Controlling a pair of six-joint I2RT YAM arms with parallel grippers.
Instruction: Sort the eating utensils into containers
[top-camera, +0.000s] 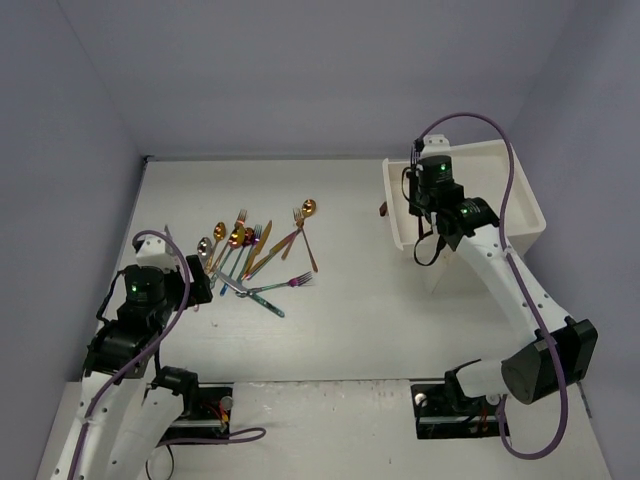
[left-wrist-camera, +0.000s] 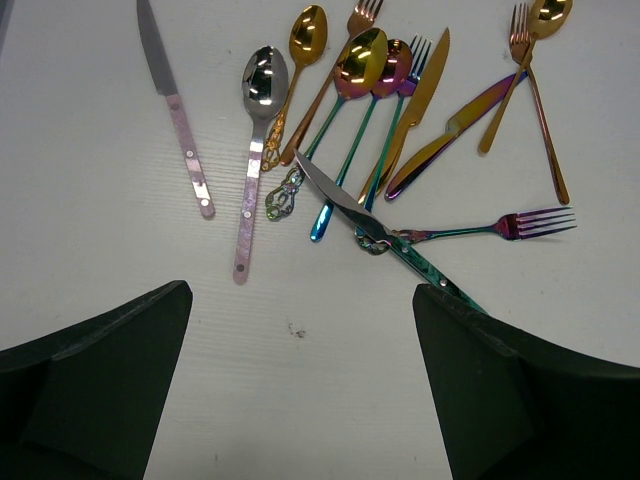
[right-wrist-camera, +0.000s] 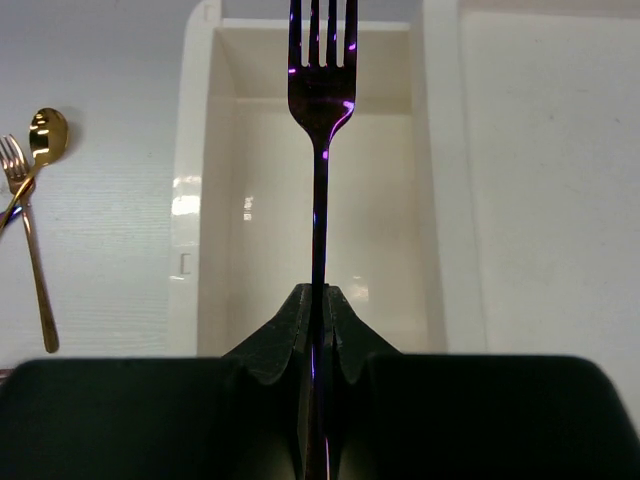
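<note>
The eating utensils lie in a loose fan on the table: gold, silver, purple-pink and blue-green forks, spoons and knives. My left gripper hangs open just short of them, with nothing between its fingers; a pink-handled silver spoon and a blue-green knife lie ahead of it. My right gripper is shut on the handle of a dark purple fork, tines pointing away, over an open cream drawer of the containers. From above, the right gripper sits over that drawer.
A gold spoon and a rose-gold fork lie on the table left of the drawer. The drawer's brown handle sticks out toward the pile. Grey walls close in the table at the back and both sides.
</note>
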